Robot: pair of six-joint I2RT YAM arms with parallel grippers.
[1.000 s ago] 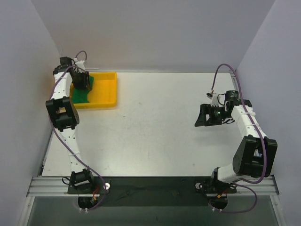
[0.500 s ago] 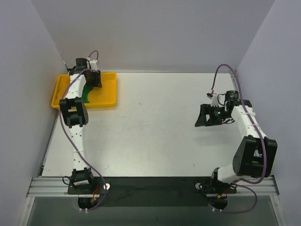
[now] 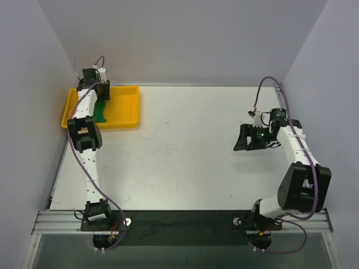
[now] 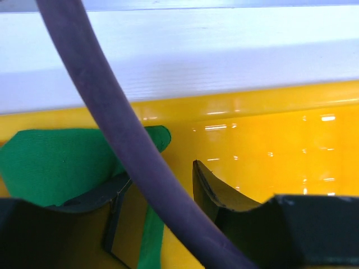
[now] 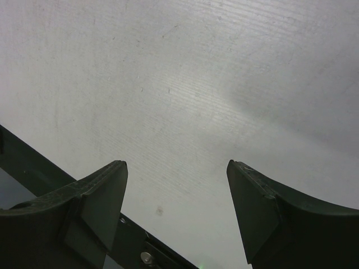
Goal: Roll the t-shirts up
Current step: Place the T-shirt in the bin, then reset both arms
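From the top camera I see the yellow tray (image 3: 128, 110) at the far left corner of the worktop (image 3: 179, 157), and the green t-shirt (image 3: 100, 112) is inside it, as a narrow strip in the left part of the tray. The left tool (image 3: 102, 93) stands over the far end of this strip. The right tool (image 3: 240, 138) is well apart from it, over the bare right side of the worktop, and it points to the left. In the left wrist camera the t-shirt (image 4: 56, 162) is bunched against the left finger, close to the far wall of the tray, and a little green fabric hangs down between the two fingers. The jaws stand partly apart, but a thick purple cable (image 4: 106, 106) crosses in front of the gap, so I cannot tell if the left tool really clamps the fabric. In the right wrist camera the jaws of the right tool are wide apart with nothing between them, and the pale worktop and its dark edge show below.
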